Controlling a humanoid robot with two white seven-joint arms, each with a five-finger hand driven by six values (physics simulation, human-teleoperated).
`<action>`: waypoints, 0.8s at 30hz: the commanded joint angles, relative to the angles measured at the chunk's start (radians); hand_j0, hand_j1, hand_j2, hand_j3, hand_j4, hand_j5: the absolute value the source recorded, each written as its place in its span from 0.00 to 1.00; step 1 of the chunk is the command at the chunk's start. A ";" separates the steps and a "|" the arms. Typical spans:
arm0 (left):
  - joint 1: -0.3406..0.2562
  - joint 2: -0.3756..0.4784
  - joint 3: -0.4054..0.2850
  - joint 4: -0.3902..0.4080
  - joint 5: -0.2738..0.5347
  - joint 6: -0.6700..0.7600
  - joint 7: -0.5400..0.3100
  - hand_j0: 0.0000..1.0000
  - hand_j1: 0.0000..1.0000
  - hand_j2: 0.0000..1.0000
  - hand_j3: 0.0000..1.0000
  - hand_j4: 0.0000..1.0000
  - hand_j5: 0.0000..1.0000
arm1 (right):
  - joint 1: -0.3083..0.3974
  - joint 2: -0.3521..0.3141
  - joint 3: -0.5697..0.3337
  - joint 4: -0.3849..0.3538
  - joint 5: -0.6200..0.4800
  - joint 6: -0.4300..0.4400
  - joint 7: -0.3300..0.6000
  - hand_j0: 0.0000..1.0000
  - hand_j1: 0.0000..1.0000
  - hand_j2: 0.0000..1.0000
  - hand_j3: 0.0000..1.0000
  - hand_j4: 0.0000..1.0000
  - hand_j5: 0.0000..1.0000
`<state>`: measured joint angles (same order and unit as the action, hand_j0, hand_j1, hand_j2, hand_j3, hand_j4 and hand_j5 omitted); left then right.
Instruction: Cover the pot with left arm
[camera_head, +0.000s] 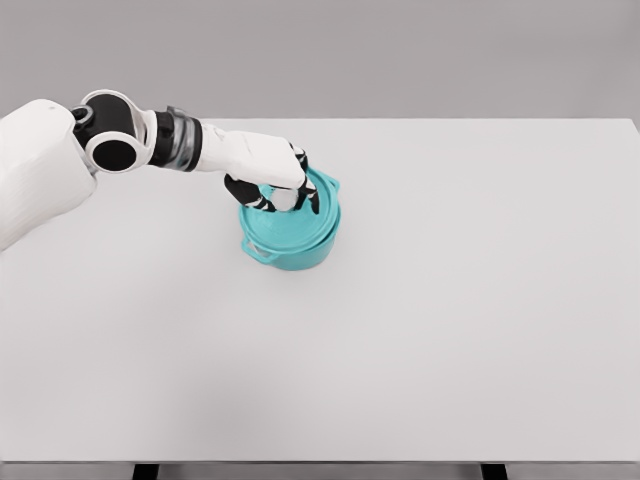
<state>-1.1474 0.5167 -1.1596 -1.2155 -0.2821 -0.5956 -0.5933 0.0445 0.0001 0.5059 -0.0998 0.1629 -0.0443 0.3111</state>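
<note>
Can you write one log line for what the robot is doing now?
arm: left | left hand: over lid | lid: on pot | right arm: unseen

Simulated lab test scene: plain white surface (450, 330) filling the view, featureless grey backdrop (400, 50) at 12 o'clock, flat rendered lighting.

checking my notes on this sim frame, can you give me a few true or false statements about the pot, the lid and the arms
1. The left hand is over the teal pot. True.
2. The lid lies on the table beside the pot. False: it sits on top of the pot, under the hand.
3. The right arm is reaching toward the pot. False: no right arm is in view.
4. The pot stands on a white table. True.
5. The pot is red. False: pot and lid are both teal.
</note>
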 joint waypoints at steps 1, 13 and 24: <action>0.000 -0.001 -0.008 0.002 -0.020 -0.015 -0.018 0.79 0.79 0.79 0.79 0.79 0.79 | 0.000 0.000 0.000 0.000 0.000 0.000 0.000 1.00 1.00 1.00 1.00 1.00 1.00; 0.011 -0.006 -0.008 0.024 -0.028 -0.015 -0.018 0.92 0.92 0.92 0.92 0.92 0.92 | 0.000 0.000 0.000 0.000 0.000 0.000 0.000 1.00 1.00 1.00 1.00 1.00 1.00; 0.009 -0.006 -0.008 0.024 -0.026 -0.015 -0.018 0.99 0.99 0.99 0.99 0.99 0.99 | 0.000 0.000 0.000 0.000 0.000 0.000 0.000 1.00 1.00 1.00 1.00 1.00 1.00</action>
<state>-1.1382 0.5107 -1.1657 -1.1933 -0.2965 -0.6066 -0.6123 0.0460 0.0001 0.5060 -0.0998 0.1630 -0.0443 0.3111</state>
